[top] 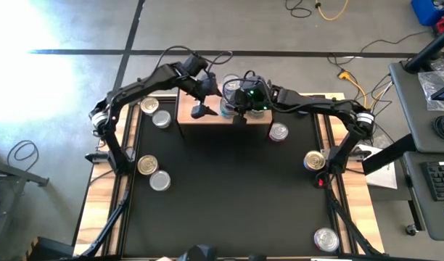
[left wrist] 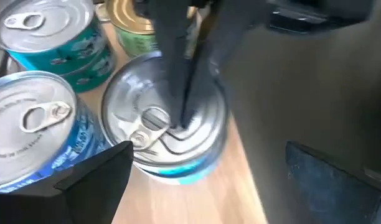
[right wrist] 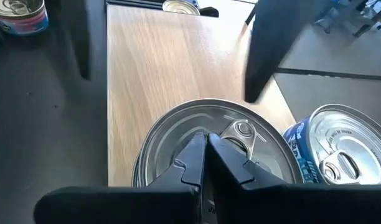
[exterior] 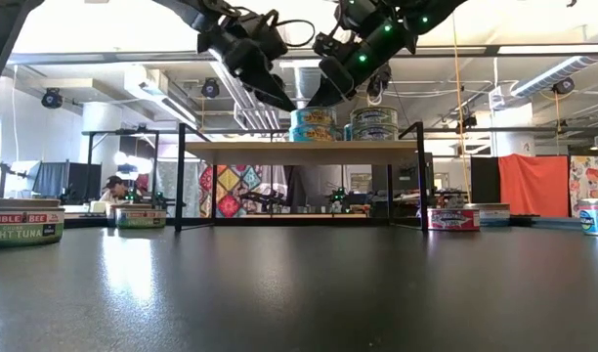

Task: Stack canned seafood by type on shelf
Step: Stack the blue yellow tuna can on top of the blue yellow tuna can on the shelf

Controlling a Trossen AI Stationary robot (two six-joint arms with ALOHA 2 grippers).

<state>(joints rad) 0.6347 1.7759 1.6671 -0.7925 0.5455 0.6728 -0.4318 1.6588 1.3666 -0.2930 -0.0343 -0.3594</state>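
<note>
From above, both arms meet over the shelf (top: 223, 114) at the table's (top: 229, 196) far edge. The low view shows stacked cans (exterior: 346, 124) on the shelf. The left pincer (left wrist: 209, 180) gapes wide. The right pincer (right wrist: 206, 144), pinched closed, presses one silver lid (right wrist: 209, 146).

Silver-lidded tin (right wrist: 209, 149), teal-blue label; light-wood shelf (right wrist: 159, 68); black table (top: 229, 181).

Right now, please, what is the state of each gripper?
Left gripper: open, holding nothing, above the shelf.
Right gripper: shut, holding nothing, fingertips pressing on the silver lid of a can on the shelf.
</note>
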